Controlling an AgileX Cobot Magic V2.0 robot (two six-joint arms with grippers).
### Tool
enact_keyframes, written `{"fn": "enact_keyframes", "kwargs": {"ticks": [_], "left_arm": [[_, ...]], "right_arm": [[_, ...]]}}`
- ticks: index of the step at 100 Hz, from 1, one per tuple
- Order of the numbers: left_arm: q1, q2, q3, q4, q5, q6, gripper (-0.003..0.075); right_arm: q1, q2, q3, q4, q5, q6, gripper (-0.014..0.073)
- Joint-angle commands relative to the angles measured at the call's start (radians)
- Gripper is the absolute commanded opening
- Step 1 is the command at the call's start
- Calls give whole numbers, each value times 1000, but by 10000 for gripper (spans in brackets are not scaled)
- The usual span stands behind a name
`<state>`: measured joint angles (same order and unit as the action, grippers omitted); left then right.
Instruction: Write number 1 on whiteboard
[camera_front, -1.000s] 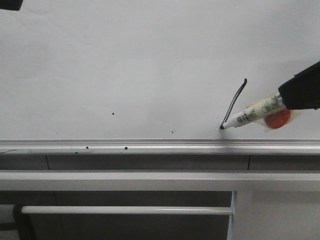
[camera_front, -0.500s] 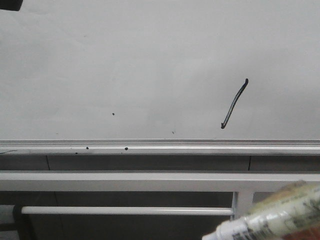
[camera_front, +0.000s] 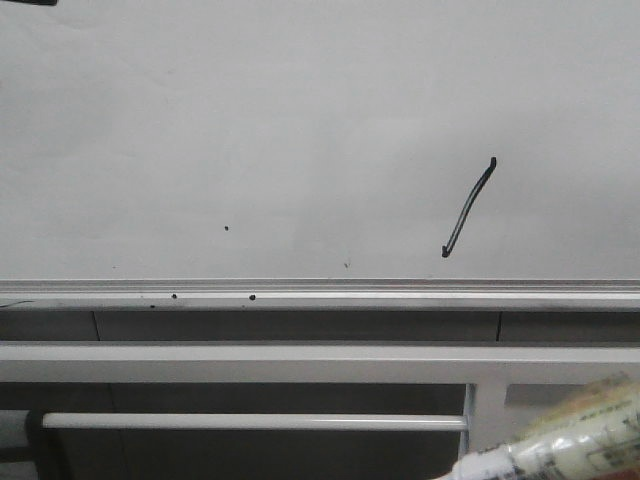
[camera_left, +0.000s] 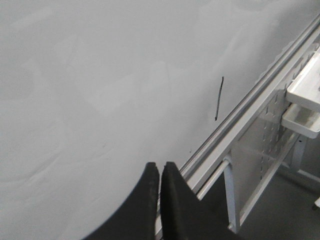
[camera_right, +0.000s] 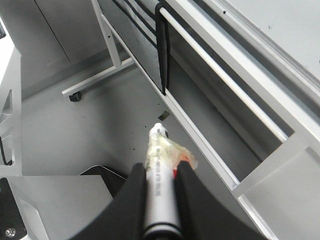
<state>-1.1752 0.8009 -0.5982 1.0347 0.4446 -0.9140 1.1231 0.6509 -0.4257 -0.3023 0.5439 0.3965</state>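
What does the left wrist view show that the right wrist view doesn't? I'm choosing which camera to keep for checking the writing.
Only the left wrist view shows the number 1 drawn on the whiteboard, plus the left gripper, jaws together and empty. Only the right wrist view shows the right gripper clamped on the marker, its tip pointing at the floor, away from the board. Both show the silver ledge along the board's lower edge and the stand's frame beneath it.
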Motion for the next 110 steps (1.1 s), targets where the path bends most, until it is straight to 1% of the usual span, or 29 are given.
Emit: {"fn": "enact_keyframes", "kwargs": {"ticks": [1,7,13,20,29,36,41,55,65,78,84,110], "left_arm": [[-3,-6,-25,27,-83,-2,0],[-3,-2,-25,29,-99,-2,37],[-3,6,-25,29,-99,11,97],[-3,17,-25,29,-104,46,193],[-3,32,-25,29,-137,51,314],[-3,48,-25,29,-185,78,389],[-3,62,-25,29,-218,102,416],[-7,120,-25,29,-268,141,422],[-17,160,-25,29,-266,188,422],[-28,179,-25,32,-258,191,422],[-28,179,-25,32,-243,200,422],[-28,179,-25,32,-230,205,422]], "right_arm": [[-7,-3,-38,-29,-52,11,-43],[-7,-3,-42,-29,-58,20,-43],[-7,-3,-52,-29,-56,27,-43],[-7,-1,-74,-31,-52,27,-43],[-7,3,-107,-44,-52,27,-43],[-7,20,-131,-58,-31,27,-43],[-7,42,-148,-58,-12,29,-43],[-7,125,-210,-62,12,33,-43],[-7,181,-265,-77,26,35,-43],[-7,238,-330,-101,68,35,-43],[-7,253,-358,-107,88,35,-43],[-7,270,-427,-118,78,35,-43]]}}
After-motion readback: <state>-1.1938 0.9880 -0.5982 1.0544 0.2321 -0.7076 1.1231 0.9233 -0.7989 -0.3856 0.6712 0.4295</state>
